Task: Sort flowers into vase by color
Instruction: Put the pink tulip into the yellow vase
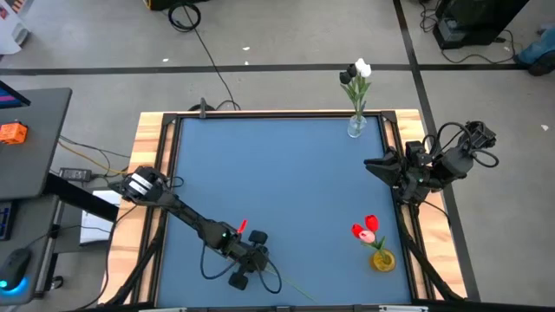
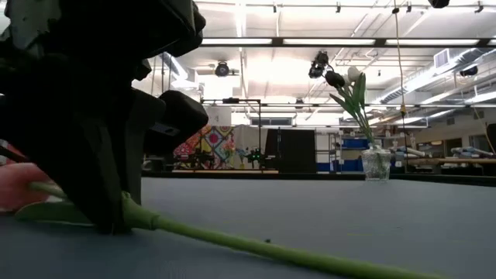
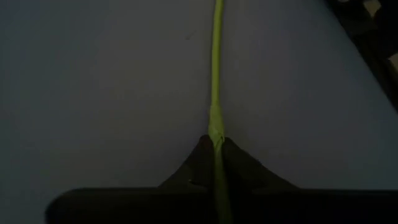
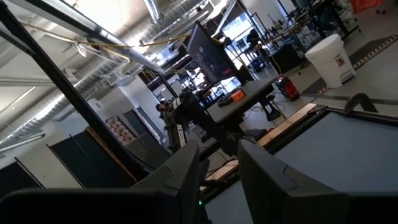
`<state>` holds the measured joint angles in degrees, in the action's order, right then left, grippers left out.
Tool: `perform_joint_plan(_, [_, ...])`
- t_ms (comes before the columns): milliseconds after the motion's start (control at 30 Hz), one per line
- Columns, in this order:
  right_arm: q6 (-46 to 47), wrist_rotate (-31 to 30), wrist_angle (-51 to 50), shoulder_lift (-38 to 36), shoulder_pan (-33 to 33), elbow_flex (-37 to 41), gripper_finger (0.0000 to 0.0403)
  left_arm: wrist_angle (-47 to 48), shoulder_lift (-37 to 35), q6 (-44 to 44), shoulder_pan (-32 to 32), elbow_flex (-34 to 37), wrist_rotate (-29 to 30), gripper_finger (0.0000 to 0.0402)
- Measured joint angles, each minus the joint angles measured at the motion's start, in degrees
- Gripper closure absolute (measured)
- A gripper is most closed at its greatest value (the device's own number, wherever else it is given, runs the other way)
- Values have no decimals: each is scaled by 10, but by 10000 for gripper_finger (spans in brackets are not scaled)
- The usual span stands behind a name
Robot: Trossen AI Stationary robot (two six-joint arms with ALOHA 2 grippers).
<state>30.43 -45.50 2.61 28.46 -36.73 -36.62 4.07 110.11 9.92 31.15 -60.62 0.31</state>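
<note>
**Inspector A:** Status of sorting. A clear vase (image 1: 356, 126) at the far edge of the surface (image 1: 286, 173) holds a white tulip (image 1: 362, 68) and a dark one (image 1: 347, 77). A yellow vase (image 1: 382, 259) near the right front corner holds two red tulips (image 1: 370, 223) and a pink one (image 1: 366, 235). Five stems appear to be placed.

**Inspector B:** And what remains?

**Inspector A:** One flower (image 2: 256, 246) lies flat near the front edge of the surface. Its green stem runs out along the surface from under the left gripper (image 1: 251, 258). A pinkish head (image 2: 14, 186) shows at table height behind that gripper.

**Inspector B:** Jaws on the left?

**Inspector A:** Clenched on the stem (image 3: 216, 93). The left wrist view shows both fingers (image 3: 202, 163) pressed against it at a thickened joint, with the stem still resting on the surface.

**Inspector B:** The right arm?

**Inspector A:** The right gripper (image 1: 386, 165) waits above the right edge, well apart from both vases. Its jaws stand parted and hold nothing.

**Inspector B:** Assessment?

**Inspector A:** Judged nearly complete. If the head is pink, it belongs in the yellow vase. The lift, carry and insertion are not yet done. No other loose flower is visible on the surface.
</note>
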Motion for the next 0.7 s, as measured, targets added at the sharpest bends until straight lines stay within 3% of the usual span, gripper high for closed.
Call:
perform_joint_plan(200, [-6,6,-2,-4,0,0,282,57,-63,-64,-24,2,66,390])
perform_joint_plan(333, [-3,10,-2,-9,0,0,282,105,-130,-168,-54,1,99,383])
perform_joint_plan(533, [32,16,-25,-9,4,0,282,101,-241,-282,-128,-4,106,382])
perform_joint_plan(700, [114,45,-79,-3,25,0,282,126,-266,-430,-168,-77,65,382])
